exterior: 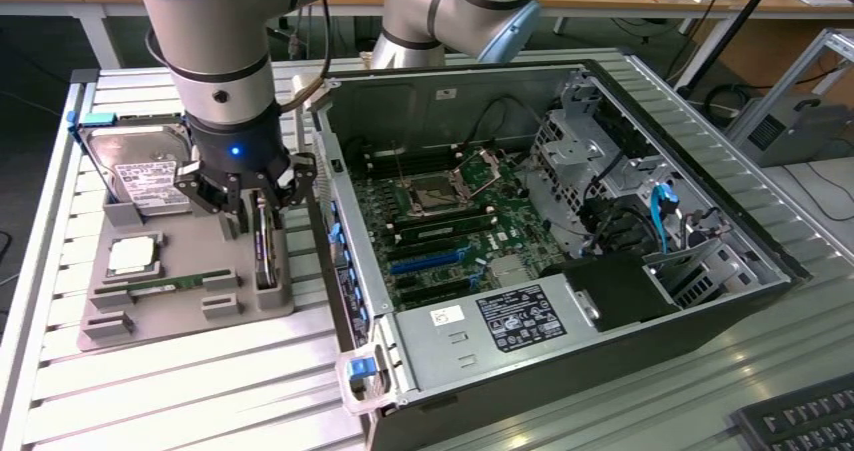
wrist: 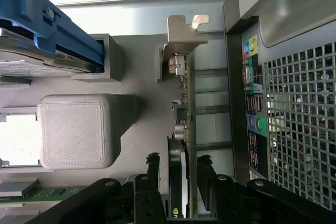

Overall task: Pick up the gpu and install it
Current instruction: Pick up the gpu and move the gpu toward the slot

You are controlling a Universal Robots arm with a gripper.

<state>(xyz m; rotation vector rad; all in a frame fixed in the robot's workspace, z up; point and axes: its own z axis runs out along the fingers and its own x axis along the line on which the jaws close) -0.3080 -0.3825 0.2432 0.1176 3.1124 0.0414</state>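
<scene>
The gpu (exterior: 267,256) stands on its long edge in a slot of the grey holder tray (exterior: 174,316), to the exterior view's left of the open computer case (exterior: 561,241). It is a thin dark card; the wrist view shows its silvery end bracket (wrist: 184,35) and green board edge. My gripper (exterior: 254,206) hangs straight above it, open. In the wrist view the gripper (wrist: 178,166) straddles the card, one black finger (wrist: 153,169) on each side with a small gap to the card. Nothing is held.
The tray also holds a hard drive (exterior: 140,176) in a blue frame, a processor (exterior: 134,256) and a green memory stick (exterior: 160,289). The case's motherboard (exterior: 441,221) lies exposed with blue slots (exterior: 427,261). The case's rear wall (wrist: 252,103) stands close beside the gpu. A keyboard (exterior: 801,421) sits nearby.
</scene>
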